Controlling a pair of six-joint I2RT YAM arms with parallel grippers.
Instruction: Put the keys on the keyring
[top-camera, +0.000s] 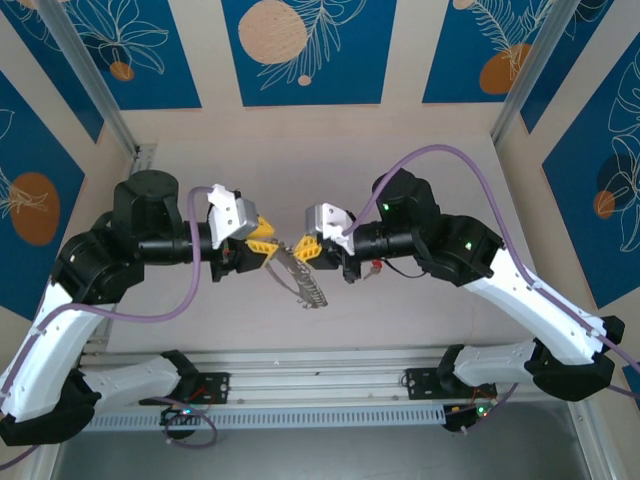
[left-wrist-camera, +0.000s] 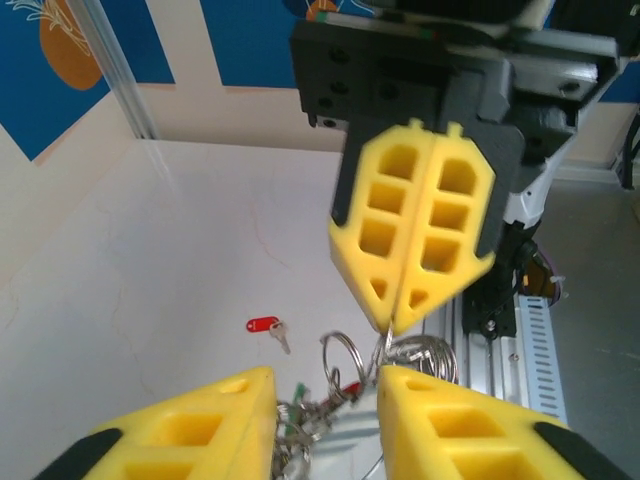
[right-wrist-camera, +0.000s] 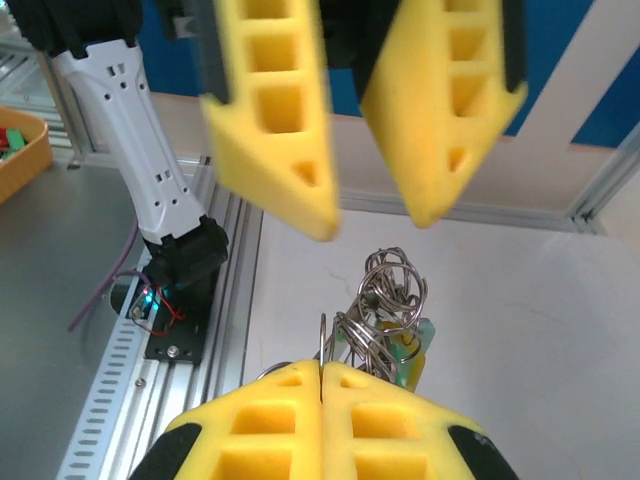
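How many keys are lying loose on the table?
1: the red key lies alone on the table, apart from the keyring gripped by the right claw. Others may be hidden from view.

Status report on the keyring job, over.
Right gripper shut on the keyring. Left gripper open, facing it. Red key loose on the table. Nothing blocking.

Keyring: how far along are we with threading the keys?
Done, it seems: a green-headed key hangs on the keyring. In hand: the right gripper is shut on the keyring, held above the table; the left gripper is open beside it. Left: the red key lies loose on the table.
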